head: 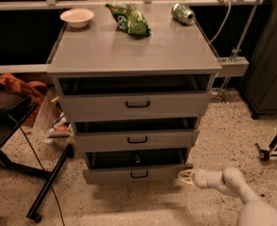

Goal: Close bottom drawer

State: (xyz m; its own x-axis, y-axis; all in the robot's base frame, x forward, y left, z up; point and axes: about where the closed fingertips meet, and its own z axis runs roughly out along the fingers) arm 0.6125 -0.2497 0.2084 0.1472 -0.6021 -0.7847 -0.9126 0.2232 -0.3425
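The bottom drawer point(110, 174) is the lowest of three grey drawers in the cabinet and stands partly pulled out, with a dark gap above its front and a small dark loop handle point(139, 174). My gripper point(186, 175) reaches in from the lower right on a pale arm point(230, 182). Its tip is right at the right end of the bottom drawer's front, touching or nearly touching it. It holds nothing that I can see.
The middle drawer point(105, 140) and top drawer point(101, 106) are also partly open. A white bowl point(77, 17), a green bag point(130, 19) and a green can point(183, 13) sit on the cabinet top. A black stand leg point(49, 182) lies left; a wheeled base point(270, 149) stands right.
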